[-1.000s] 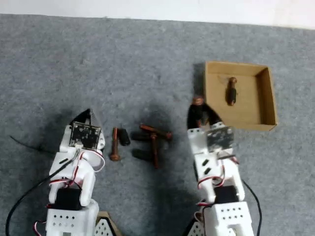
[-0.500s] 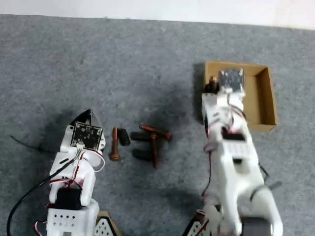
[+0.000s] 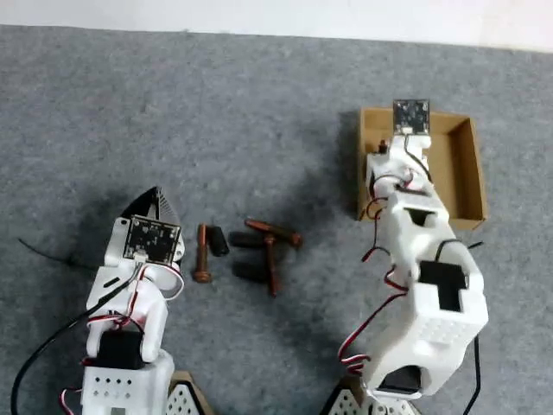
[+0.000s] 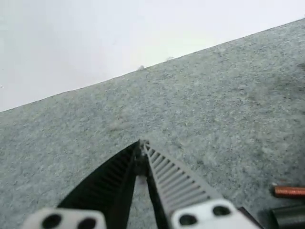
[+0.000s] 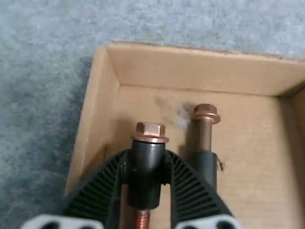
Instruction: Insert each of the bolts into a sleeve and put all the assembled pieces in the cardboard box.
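Directly over the box (image 5: pixel 97 100) interior, the right pincer (image 5: pixel 145 162) gripped a sleeved bolt (image 5: pixel 149 138), long axis in line with the pincer, head forward, parallel to and just beside the piece (image 5: pixel 205 143) lying inside. The left pincer (image 4: pixel 142 148) was closed on nothing, near the loose bolts (image 3: pixel 270 259).

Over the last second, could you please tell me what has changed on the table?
The right gripper, shut on a copper bolt in a black sleeve, swung from beside the brown cardboard box to over it, next to the assembled piece lying inside. Nothing was let go. The left gripper and the loose bolts and sleeves stayed put.
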